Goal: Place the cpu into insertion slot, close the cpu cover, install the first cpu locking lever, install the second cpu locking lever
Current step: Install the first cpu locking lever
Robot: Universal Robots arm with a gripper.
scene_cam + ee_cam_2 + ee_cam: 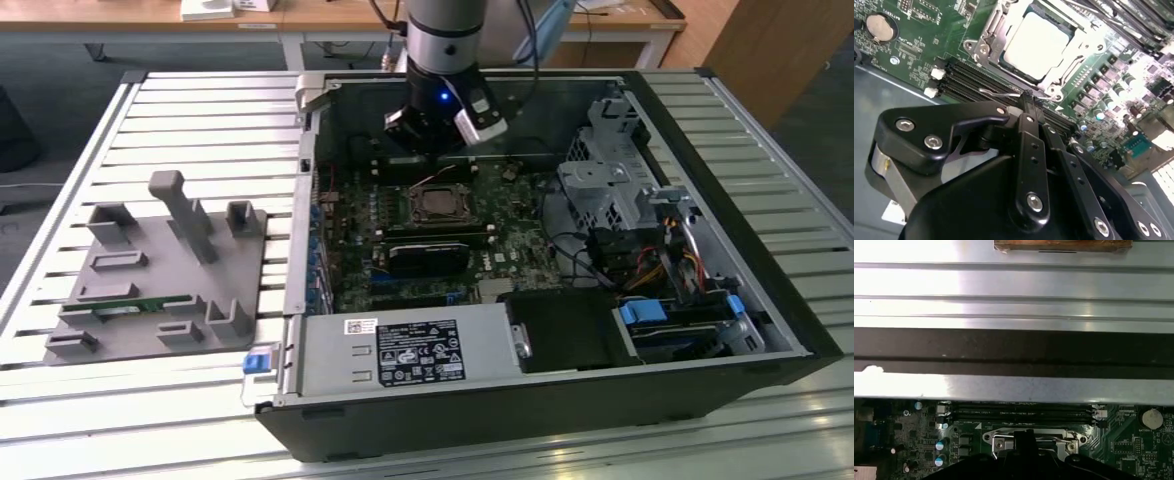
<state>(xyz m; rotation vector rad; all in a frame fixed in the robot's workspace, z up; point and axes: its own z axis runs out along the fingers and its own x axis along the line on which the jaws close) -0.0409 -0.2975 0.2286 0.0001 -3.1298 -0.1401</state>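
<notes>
Slatted metal tabletop (200, 110) carries the open computer case (747, 300), and I hang over its green motherboard (919, 30). My gripper (1027, 96) is pinched together, tips at a thin wire locking lever (999, 93) just beside the cpu (1036, 42), which lies flat with the cpu cover (985, 45) framing it.
</notes>
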